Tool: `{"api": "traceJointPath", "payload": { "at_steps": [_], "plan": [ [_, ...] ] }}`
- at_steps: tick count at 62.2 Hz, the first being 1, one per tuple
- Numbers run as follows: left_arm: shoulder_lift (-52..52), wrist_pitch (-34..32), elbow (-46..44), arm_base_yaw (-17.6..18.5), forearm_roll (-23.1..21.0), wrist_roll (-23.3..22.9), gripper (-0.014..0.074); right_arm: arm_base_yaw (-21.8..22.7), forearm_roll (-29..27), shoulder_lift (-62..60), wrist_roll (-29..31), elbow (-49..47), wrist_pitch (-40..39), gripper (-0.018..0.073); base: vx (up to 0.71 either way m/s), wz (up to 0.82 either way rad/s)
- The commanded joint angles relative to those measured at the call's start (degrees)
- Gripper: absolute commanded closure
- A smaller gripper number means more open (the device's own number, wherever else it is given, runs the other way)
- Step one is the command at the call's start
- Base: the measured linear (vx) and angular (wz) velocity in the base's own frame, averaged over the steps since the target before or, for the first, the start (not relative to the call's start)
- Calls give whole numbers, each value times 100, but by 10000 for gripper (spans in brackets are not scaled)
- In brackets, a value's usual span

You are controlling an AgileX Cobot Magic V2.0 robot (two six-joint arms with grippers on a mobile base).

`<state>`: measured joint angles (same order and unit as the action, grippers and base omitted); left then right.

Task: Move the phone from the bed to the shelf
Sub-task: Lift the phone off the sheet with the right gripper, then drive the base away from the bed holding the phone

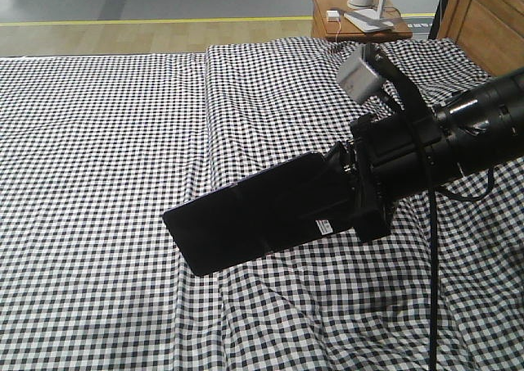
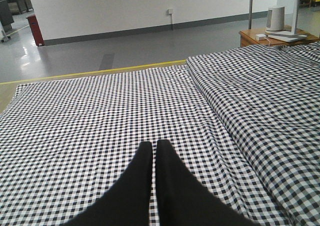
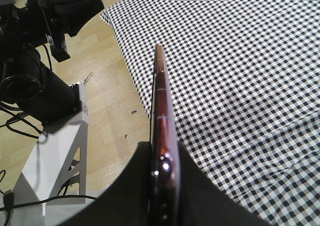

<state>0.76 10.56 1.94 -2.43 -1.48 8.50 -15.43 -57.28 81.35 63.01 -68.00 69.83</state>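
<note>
Phone (image 1: 254,219) is off the bed (image 1: 98,142), held out over the checked sheet with the right tool (image 1: 359,197) clamped on one short end, near the white barcode sticker (image 1: 325,226). The rest of the glossy body sticks out unsupported. The right wrist view shows it edge-on between the pads, which sit flat against its two broad faces. The left tool (image 2: 154,151) hovers over the bed with its fingers pressed together and nothing between them. No view shows the shelf, so the carry is probably only just starting. With so thin and slick a thing gripped at one end, the clamp should stay firm and the arm should travel slowly, since a quick swing could lever it out of the pads. The crease across its middle may flex, so the free half is best kept from knocking anything. It looks wise to raise it higher above the rumpled folds before turning, and to stay well clear of the nightstand (image 1: 327,19). At the shelf, level the phone with a board and rest it down before the pads part.
</note>
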Motion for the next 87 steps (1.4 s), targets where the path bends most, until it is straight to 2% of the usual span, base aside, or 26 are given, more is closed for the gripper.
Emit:
{"api": "traceJointPath", "payload": {
  "at_steps": [1, 48, 87],
  "plan": [
    [77, -415, -122, 20, -52, -33, 595, -9, -496, -204, 7, -142, 393, 561, 0, 0],
    [77, -415, -122, 20, -52, -33, 595, -9, -496, -204, 26, -142, 388, 561, -1, 6],
    [77, -415, -122, 20, -52, -33, 595, -9, -496, -204, 26, -142, 388, 561, -9, 37]
  ]
}}
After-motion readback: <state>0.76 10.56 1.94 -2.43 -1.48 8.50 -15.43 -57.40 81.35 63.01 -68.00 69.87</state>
